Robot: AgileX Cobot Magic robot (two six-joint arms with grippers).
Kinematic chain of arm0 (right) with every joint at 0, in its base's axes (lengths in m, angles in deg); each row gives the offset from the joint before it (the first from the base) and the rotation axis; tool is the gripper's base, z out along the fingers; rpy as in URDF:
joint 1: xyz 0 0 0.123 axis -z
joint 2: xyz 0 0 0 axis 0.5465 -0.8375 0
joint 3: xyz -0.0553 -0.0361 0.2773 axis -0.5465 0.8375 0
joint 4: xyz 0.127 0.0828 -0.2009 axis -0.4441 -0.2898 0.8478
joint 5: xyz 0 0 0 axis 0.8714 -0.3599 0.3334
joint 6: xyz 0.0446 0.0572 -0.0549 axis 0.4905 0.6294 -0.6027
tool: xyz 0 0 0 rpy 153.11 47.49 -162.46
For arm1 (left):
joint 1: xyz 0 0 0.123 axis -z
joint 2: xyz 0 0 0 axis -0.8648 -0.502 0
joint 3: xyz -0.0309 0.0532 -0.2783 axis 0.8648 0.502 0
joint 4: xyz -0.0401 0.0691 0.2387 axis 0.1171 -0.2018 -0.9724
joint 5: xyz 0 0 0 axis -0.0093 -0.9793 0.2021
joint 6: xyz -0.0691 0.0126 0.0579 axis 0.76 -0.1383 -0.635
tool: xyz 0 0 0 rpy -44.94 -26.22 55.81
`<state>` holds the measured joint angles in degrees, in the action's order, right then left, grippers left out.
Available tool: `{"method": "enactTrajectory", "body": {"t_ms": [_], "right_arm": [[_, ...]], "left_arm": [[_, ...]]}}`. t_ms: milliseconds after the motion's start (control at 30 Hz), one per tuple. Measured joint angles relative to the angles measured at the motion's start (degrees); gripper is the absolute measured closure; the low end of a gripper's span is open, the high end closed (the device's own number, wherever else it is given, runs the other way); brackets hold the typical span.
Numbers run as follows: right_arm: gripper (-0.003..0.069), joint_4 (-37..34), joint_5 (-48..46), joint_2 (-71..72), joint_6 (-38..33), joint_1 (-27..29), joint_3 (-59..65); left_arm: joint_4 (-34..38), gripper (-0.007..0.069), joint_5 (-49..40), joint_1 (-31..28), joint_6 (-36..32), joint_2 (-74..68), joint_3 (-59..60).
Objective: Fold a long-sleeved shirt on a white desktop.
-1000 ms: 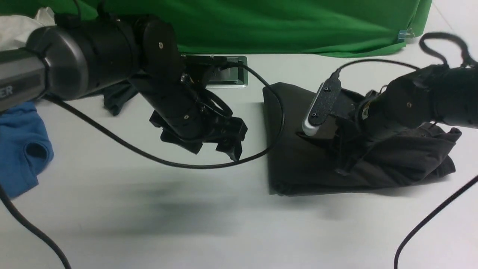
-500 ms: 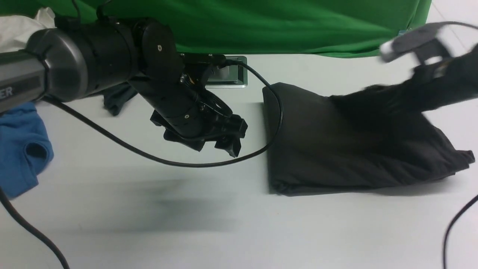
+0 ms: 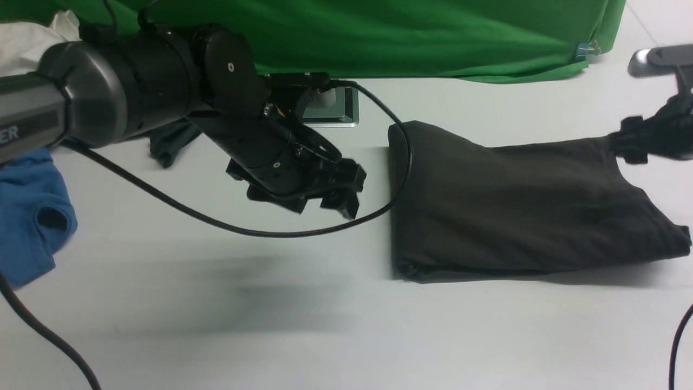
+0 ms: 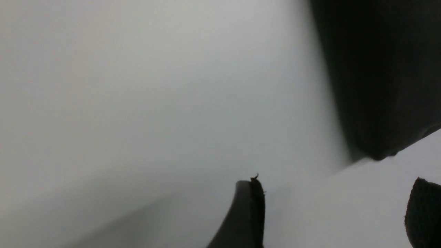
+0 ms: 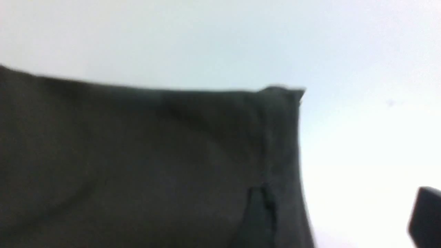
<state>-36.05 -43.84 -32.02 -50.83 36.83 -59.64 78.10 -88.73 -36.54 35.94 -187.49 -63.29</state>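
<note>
Now: long-sleeved shirt (image 3: 514,206) lies flat toward 3 o'clock on the white worktop (image 3: 270,325), my right fingers (image 5: 425,213) wide at its 2 o'clock corner, left fingers (image 4: 248,213) wide and empty off its 9 o'clock edge, so I judge the next fold needs level, matched pinches.

One marking is legible. In the front view, at nine o'clock of the frame, the pale capital letters "ER" stand on the grey sleeve of the left arm (image 3: 27,116), hard against the picture's edge. That edge cuts off the start of the word, so the whole cannot be read. Both wrist views are too blurred to read anything.
</note>
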Motion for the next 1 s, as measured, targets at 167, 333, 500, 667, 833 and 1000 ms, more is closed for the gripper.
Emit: {"method": "enactTrajectory", "body": {"t_ms": [167, 333, 500, 667, 833, 1000], "right_arm": [[0.0118, -2.9, -3.4, 10.6, 3.6, -0.9, 0.0], [0.0221, -4.1, -8.3, 18.0, 3.3, -5.1, 0.0], [0.0273, -4.4, -10.6, 22.1, 3.1, -9.4, 0.0], [0.0277, -4.4, -10.8, 22.2, 3.0, -10.1, 0.8], [0.0279, -4.4, -9.4, 22.0, 3.0, -10.1, 3.4], [0.0279, -4.4, -8.6, 21.9, 3.1, -10.1, 3.7]], "left_arm": [[17.1, 0.0035, 8.6, 0.0, -6.3, -2.1, 0.1], [26.7, 0.0019, 10.2, 0.1, -12.2, -9.1, -1.9], [33.5, 0.0023, 9.3, 0.0, -18.7, -17.3, -6.5], [41.3, 0.0063, 8.6, 0.0, -27.4, -20.9, -7.9], [45.3, 0.0272, 7.9, 0.0, -33.4, -22.8, -8.2], [45.0, 0.0531, 7.4, -0.8, -33.3, -23.0, -8.2]]}}
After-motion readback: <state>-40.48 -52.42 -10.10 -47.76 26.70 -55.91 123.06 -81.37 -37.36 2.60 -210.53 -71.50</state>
